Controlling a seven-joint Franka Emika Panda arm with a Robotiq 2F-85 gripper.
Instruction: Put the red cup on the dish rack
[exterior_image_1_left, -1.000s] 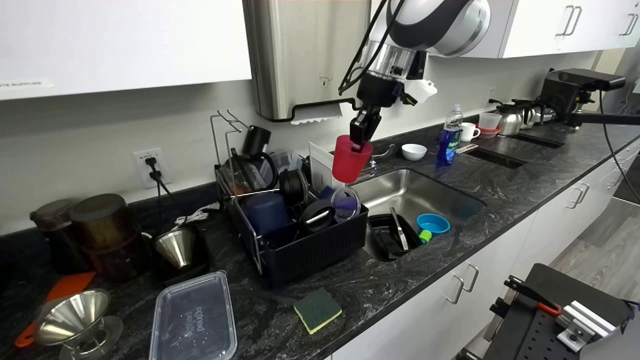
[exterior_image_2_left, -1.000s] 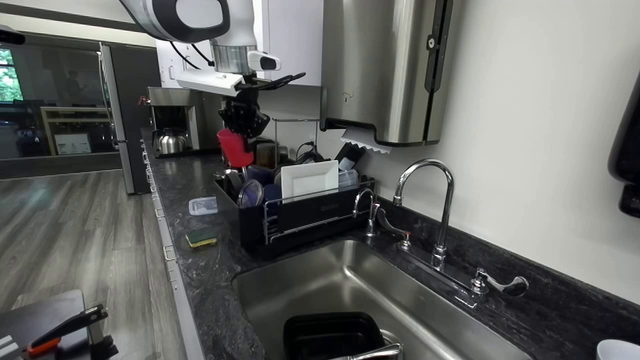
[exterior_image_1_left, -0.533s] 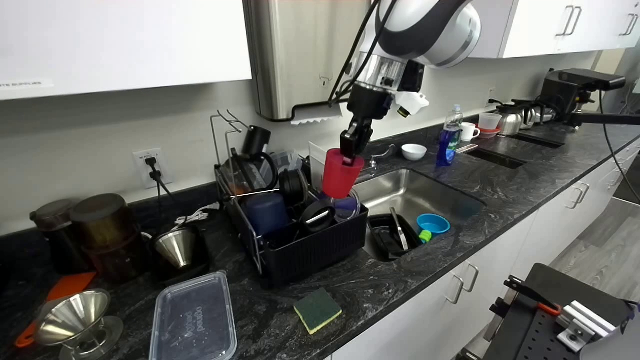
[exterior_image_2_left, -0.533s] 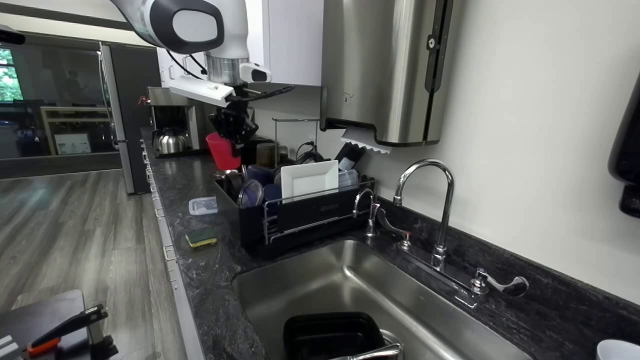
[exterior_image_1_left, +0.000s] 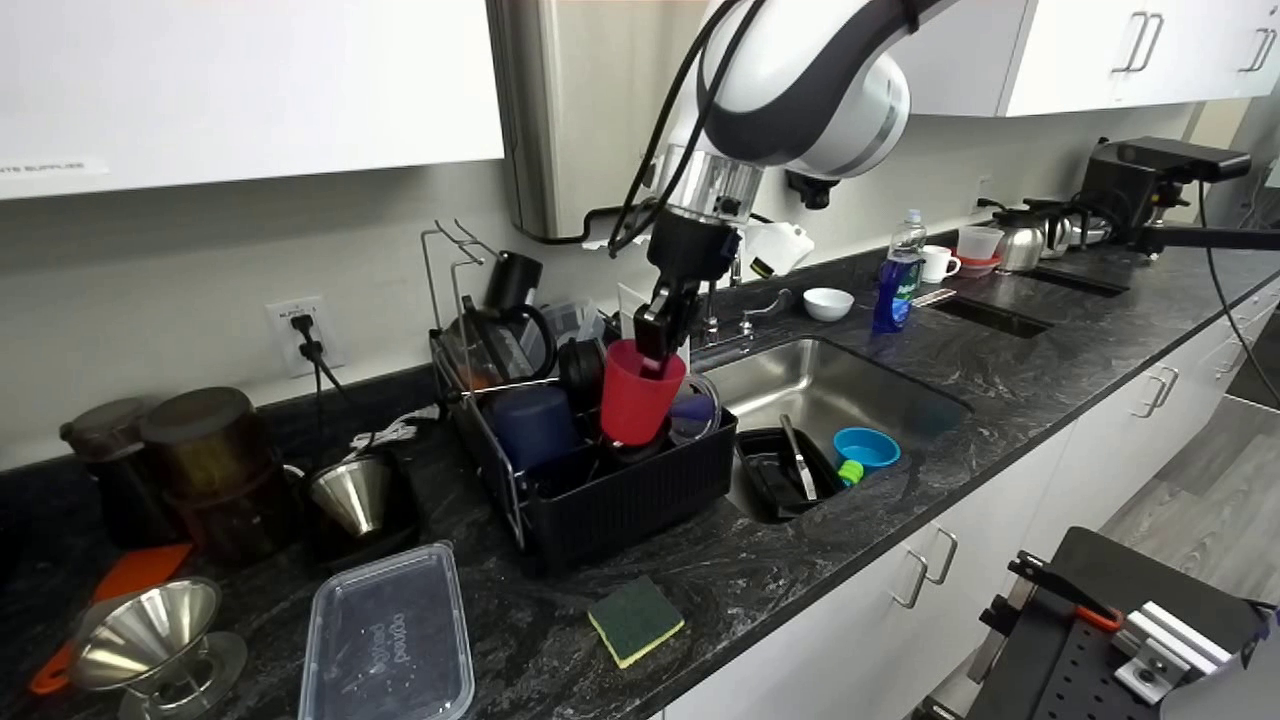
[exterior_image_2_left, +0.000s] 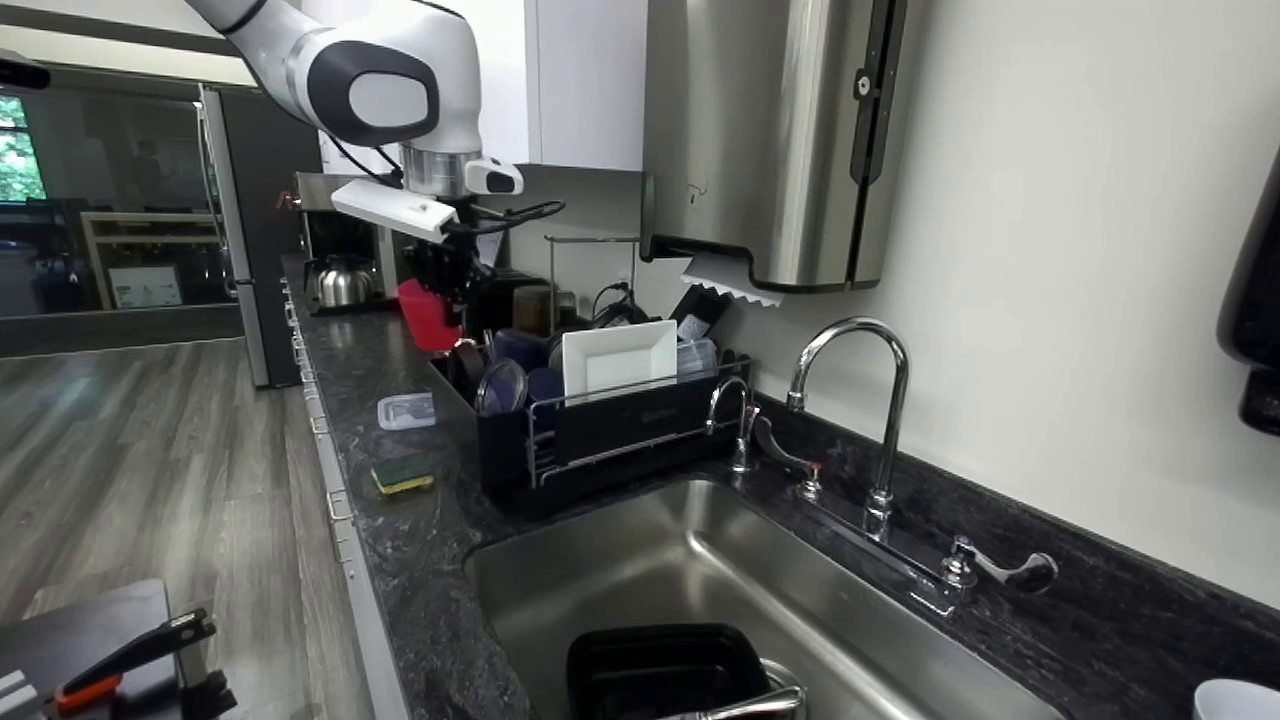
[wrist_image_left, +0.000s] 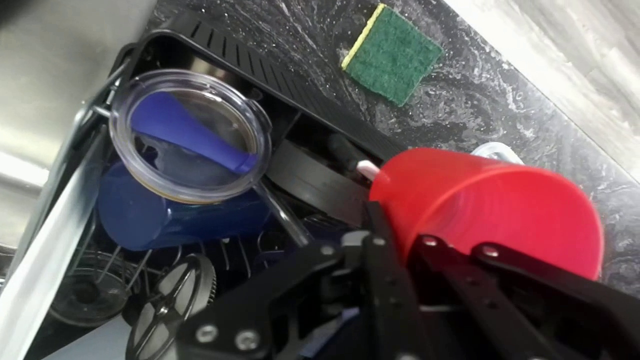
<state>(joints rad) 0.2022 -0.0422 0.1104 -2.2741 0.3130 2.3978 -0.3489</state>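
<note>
My gripper (wrist_image_left: 404, 227) is shut on the wall of the red cup (wrist_image_left: 425, 175). One finger (wrist_image_left: 380, 227) presses the outside; the other reaches into the mouth. The cup (exterior_image_1_left: 632, 402) hangs tilted, mouth up toward the gripper (exterior_image_1_left: 655, 358), over the front part of the black dish rack (exterior_image_1_left: 630, 508). Its base overlaps a dark round item in the rack; whether they touch, I cannot tell. In an exterior view the red cup (exterior_image_2_left: 428, 318) shows past the far end of the dish rack (exterior_image_2_left: 640, 428), partly behind the gripper.
Beside the cup in the rack are a clear lid (wrist_image_left: 190, 135) over a purple handle and a blue cup (exterior_image_1_left: 532, 425). A white plate (exterior_image_2_left: 620, 360) stands upright there. The sink (exterior_image_2_left: 700, 560) adjoins the rack. A sponge (exterior_image_1_left: 636, 620) lies in front. A steel dispenser (exterior_image_2_left: 770, 140) hangs above.
Arm and red cup have moved down together, toward the rack's front compartment, and leftward in both exterior views. The grip on the cup has stayed the same.
</note>
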